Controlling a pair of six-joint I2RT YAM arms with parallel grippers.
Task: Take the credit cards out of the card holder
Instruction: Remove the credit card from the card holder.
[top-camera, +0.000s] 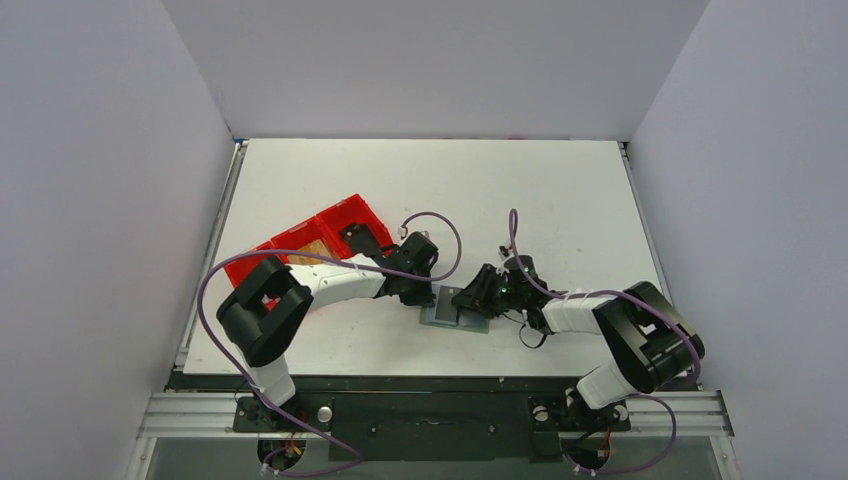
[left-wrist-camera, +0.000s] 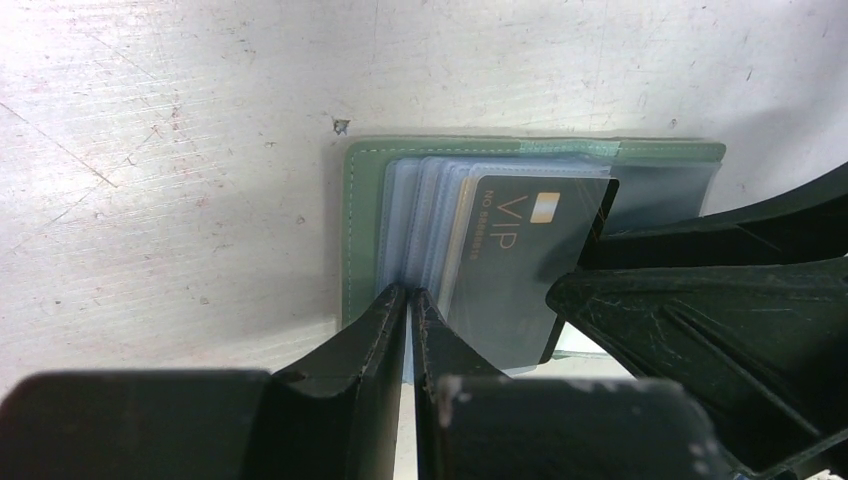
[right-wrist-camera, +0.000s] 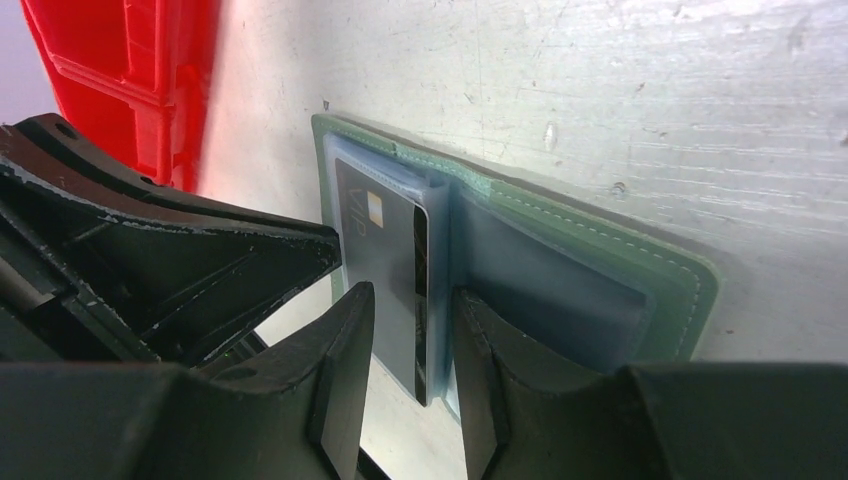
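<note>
Card holder (top-camera: 455, 308): I see it lying open and flat on the white surface (top-camera: 520, 190), between my two arms and apart from the red tray (top-camera: 300, 243).
Look: grey-green cover with pale stitching, and a fan of clear sleeves (left-wrist-camera: 430, 195) at its fold.
Credit card (left-wrist-camera: 520, 270): dark, marked VIP, with a gold chip; it sits in the top sleeve.
Left fingers (left-wrist-camera: 370, 340): clenched almost together at the sleeves' near edge; I cannot tell whether a sleeve is caught.
Right fingers (right-wrist-camera: 340, 350): parted, one on either side of the dark card's raised edge, not gripping it.
</note>
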